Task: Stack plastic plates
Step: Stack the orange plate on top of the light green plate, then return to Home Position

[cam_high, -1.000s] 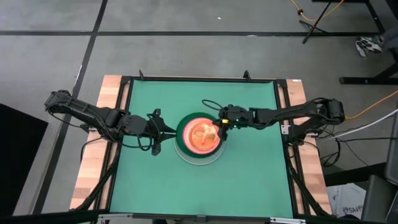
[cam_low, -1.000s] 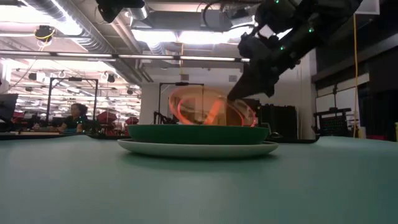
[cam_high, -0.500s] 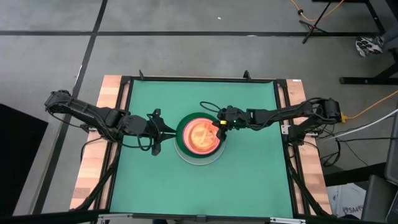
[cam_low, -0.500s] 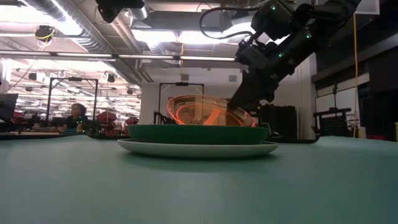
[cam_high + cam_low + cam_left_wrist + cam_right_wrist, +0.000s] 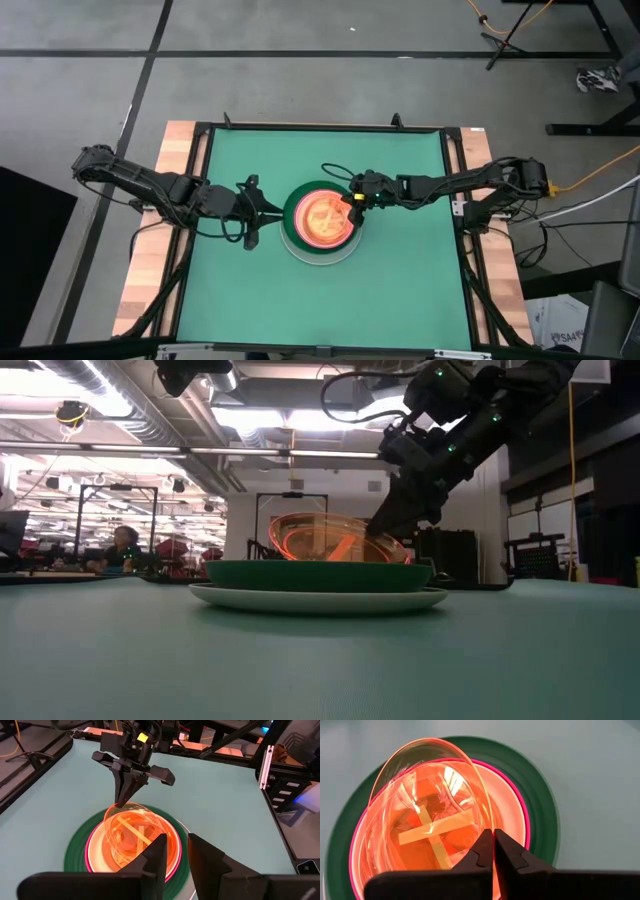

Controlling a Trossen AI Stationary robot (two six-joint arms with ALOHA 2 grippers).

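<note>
A stack of plates sits mid-table (image 5: pixel 320 222): a pale plate (image 5: pixel 320 600) at the bottom, then a dark green plate (image 5: pixel 320 575), a pink plate (image 5: pixel 522 820) and a cream plate (image 5: pixel 507 815). A translucent orange plate (image 5: pixel 435 815) stands tilted on top, with a pale cross showing through it. My right gripper (image 5: pixel 493 832) is shut on its rim, on the stack's right side (image 5: pixel 351 205). My left gripper (image 5: pixel 177 842) is open and waits just left of the stack (image 5: pixel 266 213), touching nothing. My right gripper pinches the orange plate's rim (image 5: pixel 490 822) between its two fingertips (image 5: pixel 121 800), on the side toward the table's right. The fingers (image 5: pixel 385 520) slant down from above and from the right. The held edge is raised, and the plate's opposite part lies low inside the stack (image 5: pixel 150 865).
The green mat (image 5: pixel 400 290) lies bare around the stack on every side. A black frame (image 5: pixel 455 200) and wooden strips border the table. The room beyond shows in the low view, with a person seated far off (image 5: pixel 122 545).
My right gripper came down a little toward the stack, still shut on the orange plate's rim. The plate sank with it and now lies less steeply tilted. For the last half second nothing has moved.
</note>
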